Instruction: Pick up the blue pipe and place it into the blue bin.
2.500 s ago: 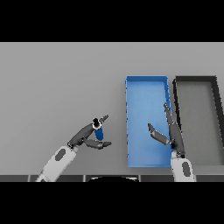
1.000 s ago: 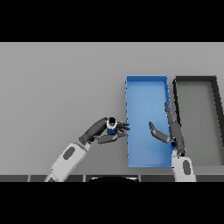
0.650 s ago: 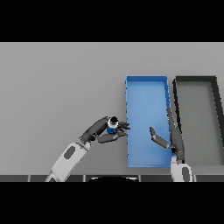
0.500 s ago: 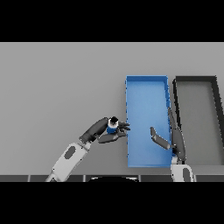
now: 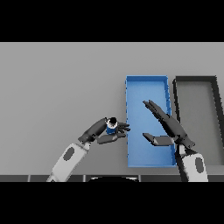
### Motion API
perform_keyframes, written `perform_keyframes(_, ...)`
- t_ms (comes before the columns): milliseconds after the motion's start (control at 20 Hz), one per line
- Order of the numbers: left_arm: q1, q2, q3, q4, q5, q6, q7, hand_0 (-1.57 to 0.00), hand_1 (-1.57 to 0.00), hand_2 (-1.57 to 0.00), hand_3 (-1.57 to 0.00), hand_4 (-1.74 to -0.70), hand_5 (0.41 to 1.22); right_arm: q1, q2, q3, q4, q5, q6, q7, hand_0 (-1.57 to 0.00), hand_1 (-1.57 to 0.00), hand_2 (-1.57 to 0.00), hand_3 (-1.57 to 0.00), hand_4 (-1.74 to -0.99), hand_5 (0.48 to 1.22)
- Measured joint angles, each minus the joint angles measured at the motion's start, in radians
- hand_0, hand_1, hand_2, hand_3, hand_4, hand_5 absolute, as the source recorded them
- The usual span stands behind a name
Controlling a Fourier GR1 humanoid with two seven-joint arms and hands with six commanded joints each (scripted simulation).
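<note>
Just left of the blue bin [image 5: 147, 79], near its lower half, the left hand [image 5: 101, 132] is clamped around the blue pipe [image 5: 111, 128]. Fingers and thumb curl round it, fingertips pointing at the bin's left wall. Pipe reads as a short blue piece with a dark top end, roughly upright in the grasp. It sits outside the bin, close to the left wall but not over it. Cannot tell whether it touches the grey table [image 5: 61, 87] or is held just above it.

Left arm runs from the bin-side hand down and away to the lower left.

Right hand [image 5: 168, 127] is over the bin's lower right part, fingers straight and spread, pointing up and left across the blue floor, thumb sticking out to the left. Relaxed, gripping nothing. Its arm comes up from below the bin's lower right corner.

Dark bin [image 5: 195, 80] stands right beside the blue bin on its right side, long sides parallel, a narrow gap between them. Nothing visible inside it.
</note>
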Motion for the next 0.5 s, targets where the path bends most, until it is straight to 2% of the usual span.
perform_keyframes(150,-0.01,-0.025,-0.006,0.005,-0.025,-0.002,0.002,-1.57,-1.57,-1.57,-1.57,-1.47,1.221,-0.091,-0.045,0.046,-0.027,0.002,0.037,0.08,0.0,0.0,-0.07,0.0,-1.291,0.558)
perform_keyframes(200,-0.012,-0.022,0.004,0.006,-0.03,-0.002,-0.001,-1.57,-1.57,-1.57,-1.57,-1.47,1.221,-0.105,-0.048,0.061,-0.03,0.001,0.05,0.09,0.0,0.0,-0.05,0.0,-1.296,0.556)
perform_keyframes(250,-0.013,-0.028,-0.002,0.011,-0.043,-0.004,0.007,-1.57,-1.57,-1.57,-1.57,-1.47,1.221,-0.147,-0.036,0.086,-0.035,0.0,0.048,0.111,0.0,0.0,-0.04,0.0,-1.298,0.559)
perform_keyframes(300,-0.003,-0.017,0.007,0.004,-0.037,-0.015,-0.02,-1.57,-1.57,-1.57,-1.57,-1.47,1.221,-0.175,-0.033,0.102,-0.032,0.011,0.055,0.111,0.0,0.0,-0.04,0.0,-1.302,0.559)
perform_keyframes(350,-0.01,-0.023,0.014,0.004,-0.035,-0.017,-0.01,-1.57,-1.57,-1.57,-1.57,-1.47,1.221,-0.22,-0.017,0.125,-0.021,0.002,0.055,0.145,0.0,0.0,-0.04,0.0,-1.3,0.56)
perform_keyframes(500,-0.02,-0.037,0.022,0.024,-0.04,-0.039,-0.035,-1.57,-1.57,-1.57,-1.57,-1.46,1.221,-0.25,0.014,0.175,-0.002,-0.012,0.084,0.177,0.0,0.0,-0.05,0.0,-1.268,0.555)
